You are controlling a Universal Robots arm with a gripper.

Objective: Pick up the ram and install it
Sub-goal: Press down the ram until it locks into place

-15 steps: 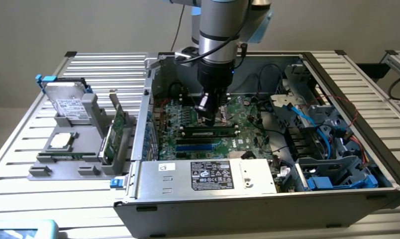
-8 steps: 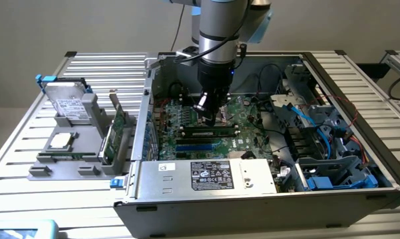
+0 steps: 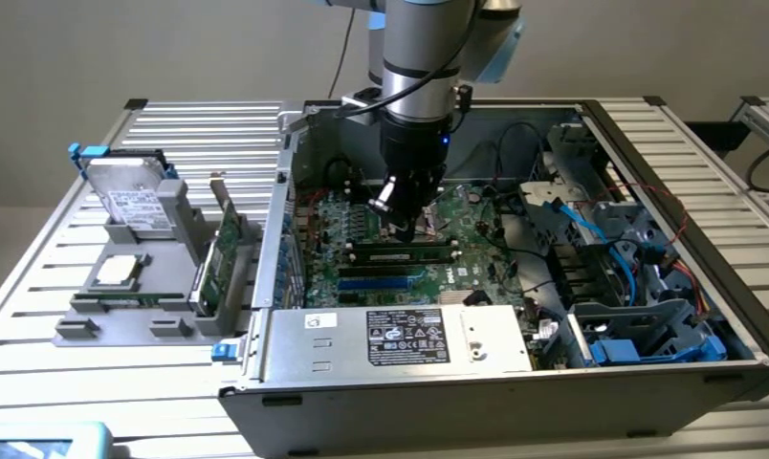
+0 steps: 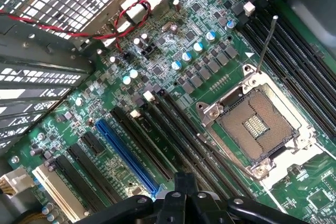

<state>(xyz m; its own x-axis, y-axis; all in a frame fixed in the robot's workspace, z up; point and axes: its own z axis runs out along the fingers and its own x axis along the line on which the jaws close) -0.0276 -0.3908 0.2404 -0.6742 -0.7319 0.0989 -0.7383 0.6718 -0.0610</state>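
Hovering inside open computer case (image 3: 614,373), hand (image 3: 402,222) with fingers together, holding nothing visible. Ram (image 3: 402,255) lies in black slot on motherboard (image 4: 178,51), directly under hand, beside CPU socket (image 4: 257,124). Judgement: press straight down, evenly along stick, until end latches catch; avoid tilting.

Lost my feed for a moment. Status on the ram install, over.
Gripper down inside the case, jaws shut. Ram standing on edge in a slot on the motherboard, directly under the gripper; contact unclear. Cables off to the side, none between.
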